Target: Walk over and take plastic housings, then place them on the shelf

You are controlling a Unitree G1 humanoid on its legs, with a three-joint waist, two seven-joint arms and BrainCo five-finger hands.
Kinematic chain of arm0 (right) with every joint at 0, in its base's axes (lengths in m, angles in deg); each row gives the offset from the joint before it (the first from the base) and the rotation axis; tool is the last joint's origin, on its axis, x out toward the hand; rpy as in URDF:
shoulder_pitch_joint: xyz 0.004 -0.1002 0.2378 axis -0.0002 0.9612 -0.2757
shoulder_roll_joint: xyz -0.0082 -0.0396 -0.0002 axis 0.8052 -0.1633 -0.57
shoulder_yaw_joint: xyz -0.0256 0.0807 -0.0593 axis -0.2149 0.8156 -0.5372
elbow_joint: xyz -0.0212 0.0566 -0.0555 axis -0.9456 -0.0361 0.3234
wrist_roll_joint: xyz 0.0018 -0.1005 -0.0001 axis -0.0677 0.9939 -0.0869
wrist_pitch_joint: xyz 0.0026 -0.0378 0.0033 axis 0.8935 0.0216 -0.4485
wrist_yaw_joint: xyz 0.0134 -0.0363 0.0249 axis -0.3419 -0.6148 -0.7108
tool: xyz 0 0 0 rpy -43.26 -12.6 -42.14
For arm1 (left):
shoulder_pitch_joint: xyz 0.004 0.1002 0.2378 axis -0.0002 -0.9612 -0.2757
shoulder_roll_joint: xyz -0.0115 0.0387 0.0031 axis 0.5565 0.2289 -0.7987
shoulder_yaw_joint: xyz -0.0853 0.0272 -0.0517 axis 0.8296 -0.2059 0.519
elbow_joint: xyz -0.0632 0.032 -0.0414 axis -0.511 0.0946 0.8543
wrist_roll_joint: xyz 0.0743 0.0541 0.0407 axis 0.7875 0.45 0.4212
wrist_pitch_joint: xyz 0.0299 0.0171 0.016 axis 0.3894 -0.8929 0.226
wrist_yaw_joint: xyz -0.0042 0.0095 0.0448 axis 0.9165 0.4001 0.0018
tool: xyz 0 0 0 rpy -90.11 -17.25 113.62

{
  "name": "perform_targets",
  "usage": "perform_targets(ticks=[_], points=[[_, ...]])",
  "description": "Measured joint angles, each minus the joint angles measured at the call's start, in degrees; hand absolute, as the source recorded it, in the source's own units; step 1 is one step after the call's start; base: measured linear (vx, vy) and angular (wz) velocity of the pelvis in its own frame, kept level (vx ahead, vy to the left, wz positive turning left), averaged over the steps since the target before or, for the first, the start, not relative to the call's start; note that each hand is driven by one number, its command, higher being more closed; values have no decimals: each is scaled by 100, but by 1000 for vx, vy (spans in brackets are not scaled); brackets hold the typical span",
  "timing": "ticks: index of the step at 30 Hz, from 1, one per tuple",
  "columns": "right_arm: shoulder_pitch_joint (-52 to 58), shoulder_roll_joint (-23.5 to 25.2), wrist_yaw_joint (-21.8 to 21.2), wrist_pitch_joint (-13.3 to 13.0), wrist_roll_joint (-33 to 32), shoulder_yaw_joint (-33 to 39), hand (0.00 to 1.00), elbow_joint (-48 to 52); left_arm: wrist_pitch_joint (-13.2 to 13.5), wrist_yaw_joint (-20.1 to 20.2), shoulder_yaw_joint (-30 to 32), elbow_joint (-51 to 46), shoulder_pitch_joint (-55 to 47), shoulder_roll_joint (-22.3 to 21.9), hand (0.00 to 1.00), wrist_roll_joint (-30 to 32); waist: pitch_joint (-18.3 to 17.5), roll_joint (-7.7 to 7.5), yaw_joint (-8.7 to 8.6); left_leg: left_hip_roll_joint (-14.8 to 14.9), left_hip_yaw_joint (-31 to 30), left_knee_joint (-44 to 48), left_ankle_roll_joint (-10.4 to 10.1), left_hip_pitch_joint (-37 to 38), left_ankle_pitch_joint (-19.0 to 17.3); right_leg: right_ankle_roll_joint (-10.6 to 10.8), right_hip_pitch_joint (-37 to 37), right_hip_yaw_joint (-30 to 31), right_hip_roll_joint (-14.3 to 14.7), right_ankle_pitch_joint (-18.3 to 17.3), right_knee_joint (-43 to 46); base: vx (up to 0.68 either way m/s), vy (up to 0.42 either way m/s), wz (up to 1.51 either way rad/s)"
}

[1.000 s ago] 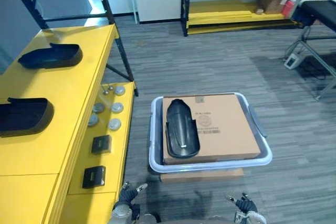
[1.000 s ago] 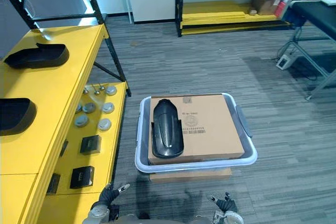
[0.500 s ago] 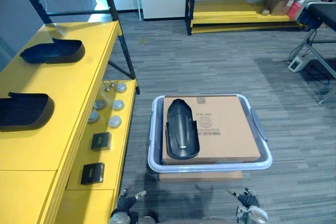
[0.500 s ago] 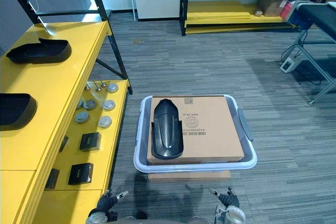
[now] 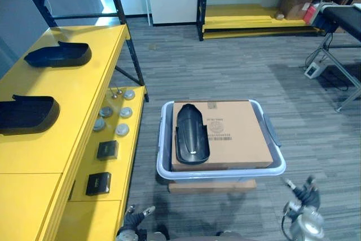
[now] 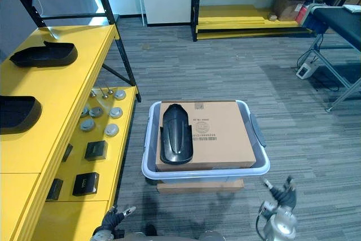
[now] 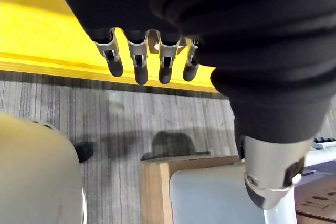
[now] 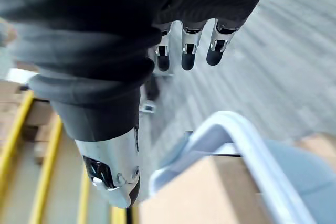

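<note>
You are looking at one glossy black plastic housing (image 5: 192, 134) lying lengthwise along the left edge of the cardboard box (image 5: 240, 139), rounded nose pointing away from the robot. Two more are resting on the yellow shelf (image 5: 79, 105), well apart from each other: the far housing (image 5: 56, 55) is sitting toward its far end, and the near housing (image 5: 25, 115) is sitting closer in.

Left hand (image 5: 133, 222) hangs low and right hand (image 5: 305, 195) is raised and moving, fingers (image 7: 137, 62) loosely extended.

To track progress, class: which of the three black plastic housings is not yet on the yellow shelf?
The black plastic housing on the cardboard box in the grey bin; the other two rest on the yellow shelf.
</note>
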Motion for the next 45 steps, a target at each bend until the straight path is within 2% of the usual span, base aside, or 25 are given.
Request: perform_targets(ticks=[4,8,11,12,13,14,15,16,17,18,19,22,25,26,27,28,30,32,36,39,45], points=[[-635,-264,73,-28,553,-635,0,28,67,3,-58,-90,20,14,0,13,-18,-25,45,-75,-317,-42,45,-108,78,-11,30,-233,-30,-2,-41,207,-14,44],[-1669,-456,81,-11,1057,-1279,0,-767,93,2,-250,-322,19,72,0,15,4,-35,140,-152,-656,-33,43,-146,80,-11,307,-556,-35,-2,-186,140,-16,58],[-2240,-439,121,190,1361,-1460,0,-1662,119,-4,-365,-496,28,77,0,19,30,-20,392,-175,-874,46,42,-340,81,-10,332,-776,-48,-1,-220,117,-35,54],[-2382,-395,155,301,1484,-1483,0,-2034,112,-5,-369,-496,14,82,0,25,50,-19,400,-183,-991,95,42,-376,81,-9,382,-887,-45,-1,-148,167,-47,62],[-2431,-384,197,350,1535,-1484,0,-2188,111,-7,-379,-496,21,80,0,25,88,-2,397,-169,-1053,144,41,-381,82,-9,390,-917,-49,-1,-18,151,-43,63],[-2580,-399,232,443,1623,-1485,0,-2500,110,-13,-391,-500,57,8,0,29,225,180,392,3,-1166,271,40,-379,83,11,106,-897,-69,-84,701,90,-21,43],[-2614,-393,241,460,1664,-1492,0,-2606,107,-15,-391,-519,92,-32,0,37,290,259,390,102,-1230,330,39,-385,84,52,1,-839,-41,-299,817,39,-27,39],[-2661,-367,279,542,1776,-1604,0,-2780,113,-21,-386,-529,67,-32,0,53,364,255,396,142,-1231,429,31,-400,89,47,30,-776,142,-404,-125,42,-79,34],[-2719,-282,307,588,1841,-1637,0,-2909,114,-33,-387,-541,99,69,0,55,394,38,390,-16,-1228,504,13,-461,74,-32,-33,-726,49,326,-919,49,-83,44],[-2762,-274,321,616,1888,-1637,0,-2970,112,-35,-387,-496,172,119,0,57,488,-5,365,-85,-1282,577,-54,-478,22,-49,-112,-725,-43,650,-904,120,-119,41],[-2885,-314,331,754,2013,-1655,0,-3372,109,-53,-395,-449,251,-21,0,57,501,163,409,50,-1224,617,-108,-560,-10,-77,-108,-768,114,755,-927,95,-70,22],[-2944,-160,352,848,2257,-1743,0,-3644,78,-58,-395,-373,268,-105,0,57,528,197,368,89,-1197,608,-120,-555,-4,-86,-106,-748,161,747,-971,81,-62,-4],[-2936,-51,402,914,2468,-1725,0,-3609,81,-116,-395,-376,360,-103,0,55,575,103,359,-19,-1181,994,-124,-652,-7,-87,-14,-720,3,748,-957,77,11,-4],[-2922,-21,457,987,2549,-1714,0,-3595,87,-143,-393,-376,409,-109,0,55,630,3,369,-194,-1179,992,-226,-801,-212,-83,34,-723,-128,751,-902,39,73,4],[-2898,-26,477,1013,2584,-1712,0,-3569,82,-145,-400,-372,406,-115,0,55,603,60,352,-174,-1217,669,-259,-766,-67,-76,34,-736,-97,746,-889,93,133,-7],[-2841,-41,517,1033,2630,-1698,0,-3543,83,-161,-404,-379,392,-81,0,54,550,137,372,-101,-1167,373,-186,-641,130,51,56,-718,-44,641,-893,86,83,2],[-2795,40,630,1037,2678,-1621,0,-3509,82,-177,-447,-393,487,59,0,54,625,-80,374,-222,-1160,332,-185,-661,130,101,29,-755,-153,603,-866,68,73,10],[-2664,118,623,1056,2675,-1491,0,-3268,70,-188,-447,-382,442,125,0,53,609,-143,377,-269,-1159,341,-185,-636,130,102,28,-750,-218,603,-781,36,69,3],[-2367,364,571,1049,2677,-1525,0,-2539,72,-271,-443,-395,428,116,0,53,609,-142,386,-278,-1063,357,-184,-465,128,104,141,-686,-258,602,-731,8,12,-9],[-2102,357,578,1021,2678,-1555,0,-1834,73,-268,-445,-399,424,61,0,54,607,-144,359,-241,-1030,356,-184,-376,128,104,196,-621,-257,602,-732,-31,-40,-11],[-1662,346,609,886,2674,-1691,0,-1039,77,-265,-446,-398,427,-9,0,58,566,-154,332,-224,-894,342,-184,-298,128,104,194,-472,-223,602,-751,-48,-30,-14]])
